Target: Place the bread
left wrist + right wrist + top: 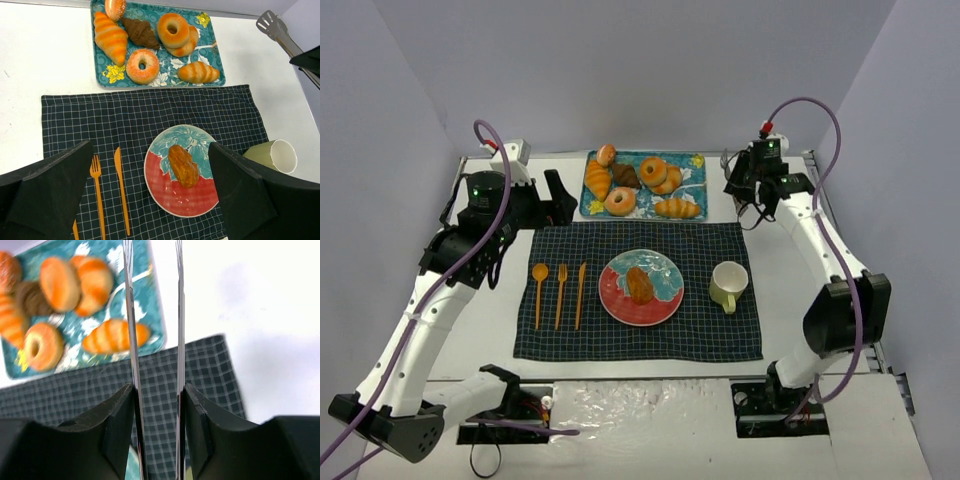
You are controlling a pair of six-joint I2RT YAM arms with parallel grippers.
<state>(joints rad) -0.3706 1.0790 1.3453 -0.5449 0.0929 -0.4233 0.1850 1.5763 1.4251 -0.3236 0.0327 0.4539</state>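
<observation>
The bread (pixel 640 285), a small golden-brown roll, lies on the red and teal plate (pixel 616 303) in the middle of the dark checked placemat (pixel 640 340). It also shows in the left wrist view (pixel 183 165), lying free on the plate (pixel 170 200). My left gripper (pixel 558 200) is open and empty, raised at the back left (pixel 150 147). My right gripper (pixel 745 190) is at the back right, shut on metal tongs (pixel 131 315) whose two arms stand apart with nothing between them. The tongs' head shows in the left wrist view (pixel 272 22).
A teal tray (pixel 698 163) at the back holds croissants, donuts and a dark pastry. An orange spoon (pixel 540 290), fork (pixel 561 292) and knife (pixel 580 292) lie left of the plate. A pale green cup (pixel 728 285) stands to its right.
</observation>
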